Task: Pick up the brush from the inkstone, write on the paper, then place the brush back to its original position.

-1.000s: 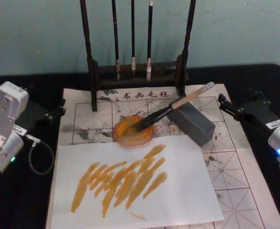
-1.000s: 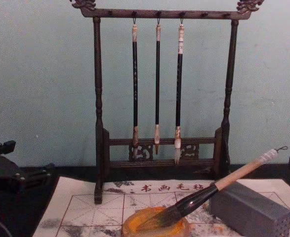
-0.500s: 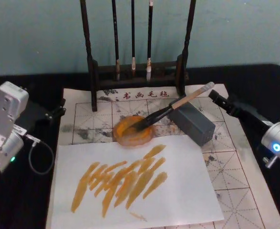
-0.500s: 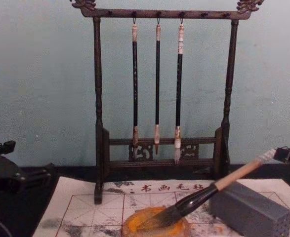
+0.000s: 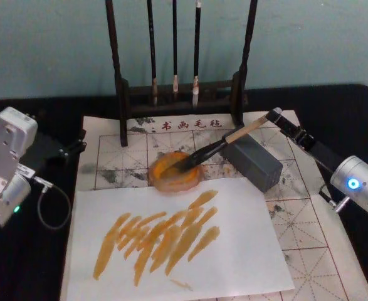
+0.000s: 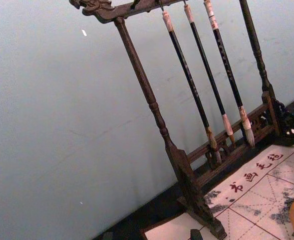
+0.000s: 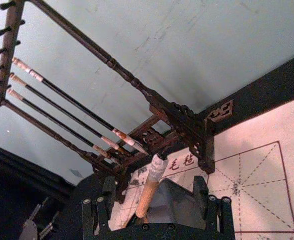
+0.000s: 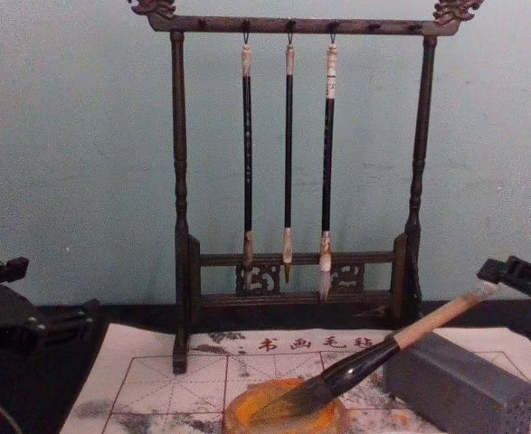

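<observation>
— Right gripper [image 5: 275, 116] has moved in over the last second and is now at the white-wrapped end of the brush [image 5: 226, 140], just past the far corner of the grey block [image 5: 254, 160].

— Grabbing it yet?

— No. In the right wrist view the fingers [image 7: 201, 192] are spread, one on each side of the handle, with a gap on both sides. No clamp.

— Where's the brush?

— Same spot as before. The handle leans on the block's top edge. The bristles sit in the orange inkstone [image 5: 171, 180], just left of the block.

— Paper?

— The paper [image 5: 299, 219] with the red grid lies flat under the block. A white sheet [image 5: 240, 251] with orange strokes lies on top of it, in front of the block.

— Other arm?

— Left gripper [image 5: 74, 147] is parked well left of the block, at the paper's edge. It hasn't changed. The brush stand [image 5: 122, 94] with three thin brushes [image 5: 174, 37] is behind the block.
</observation>
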